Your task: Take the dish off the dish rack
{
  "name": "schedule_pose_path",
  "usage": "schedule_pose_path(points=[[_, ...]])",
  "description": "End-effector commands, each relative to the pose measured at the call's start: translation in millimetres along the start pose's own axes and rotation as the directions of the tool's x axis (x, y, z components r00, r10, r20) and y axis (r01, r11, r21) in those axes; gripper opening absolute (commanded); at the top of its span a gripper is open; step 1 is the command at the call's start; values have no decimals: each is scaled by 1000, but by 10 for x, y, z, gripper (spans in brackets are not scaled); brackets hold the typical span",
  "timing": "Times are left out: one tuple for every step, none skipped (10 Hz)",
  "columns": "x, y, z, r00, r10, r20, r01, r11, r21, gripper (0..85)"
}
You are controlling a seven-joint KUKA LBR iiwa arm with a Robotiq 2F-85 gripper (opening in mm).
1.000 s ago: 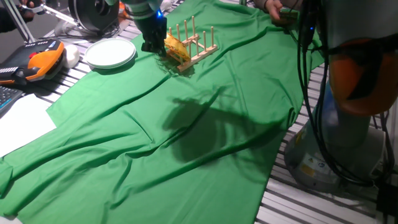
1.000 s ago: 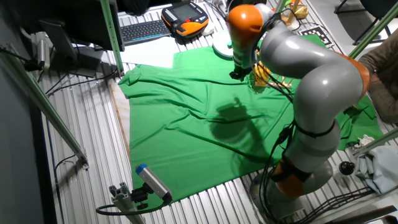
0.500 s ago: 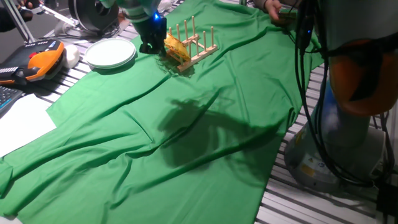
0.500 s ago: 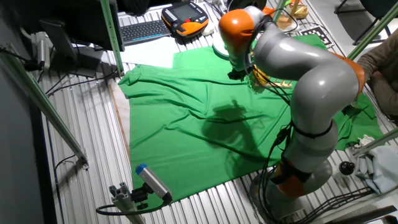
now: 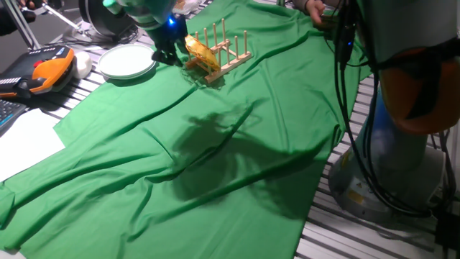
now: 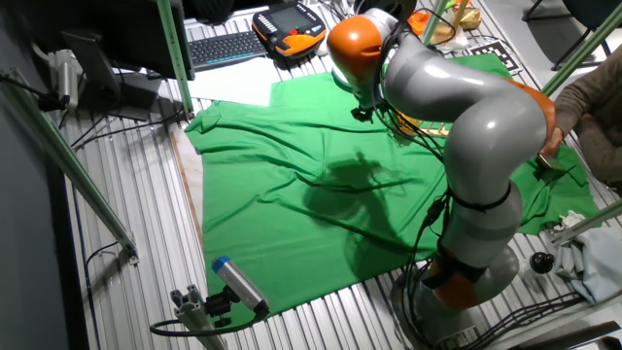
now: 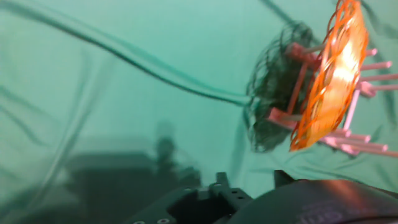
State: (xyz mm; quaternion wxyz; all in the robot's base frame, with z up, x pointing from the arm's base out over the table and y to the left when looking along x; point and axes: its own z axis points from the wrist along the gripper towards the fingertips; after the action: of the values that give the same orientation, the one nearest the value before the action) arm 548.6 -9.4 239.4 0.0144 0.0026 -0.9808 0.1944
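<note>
Still racked, dish [image 7: 333, 78] on edge between dish rack [image 5: 223, 52] pegs; gripper [image 5: 164, 55] beside, jaws' state unclear.

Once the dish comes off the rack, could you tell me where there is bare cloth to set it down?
The widest bare patch is the green cloth in front of the dish rack, running toward the near edge. It is crowded at the far end: the hand sits between the white plates and the dish.

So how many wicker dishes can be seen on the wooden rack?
1. The dish stands on edge between the pegs at the end of the dish rack nearest the white plates; the arm may hide others.
</note>
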Motion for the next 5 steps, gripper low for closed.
schedule_pose_path(points=[[-66,-32,7,1000,0,-4,0,1000,1,510],[-125,-58,40,1000,7,-2,-7,1000,6,510],[-167,-75,73,1000,10,2,-10,1000,23,510],[-212,-101,98,1000,15,3,-15,1000,24,510],[-258,-143,130,1000,15,4,-15,1000,27,510]])
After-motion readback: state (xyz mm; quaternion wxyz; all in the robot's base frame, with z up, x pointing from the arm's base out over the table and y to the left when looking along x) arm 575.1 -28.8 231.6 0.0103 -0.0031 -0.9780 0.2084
